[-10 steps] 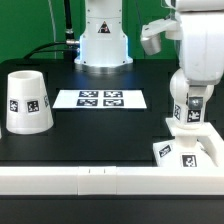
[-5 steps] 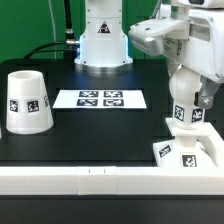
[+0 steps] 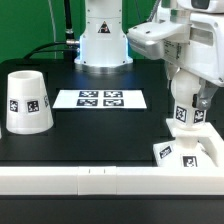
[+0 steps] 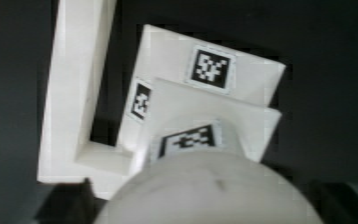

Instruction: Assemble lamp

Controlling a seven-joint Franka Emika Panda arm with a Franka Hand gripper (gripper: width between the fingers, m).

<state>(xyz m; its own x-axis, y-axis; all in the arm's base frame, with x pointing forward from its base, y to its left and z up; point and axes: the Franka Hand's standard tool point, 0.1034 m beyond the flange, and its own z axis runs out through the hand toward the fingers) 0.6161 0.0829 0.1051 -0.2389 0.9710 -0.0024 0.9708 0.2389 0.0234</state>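
My gripper is shut on the lamp bulb, a white stem with a tag, held upright right over the flat square base at the exterior view's right. Whether the stem touches the base I cannot tell. In the wrist view the round bulb fills the near part between my fingertips; beyond it lies the tagged base. The tapered cup-like shade stands apart at the exterior view's left.
The marker board lies at the table's middle. A white rail runs along the front edge and shows in the wrist view beside the base. The robot's pedestal stands at the back.
The arm's wrist has turned, with the bulb still in the gripper and shifted slightly right over the base. Shade and base have not moved.
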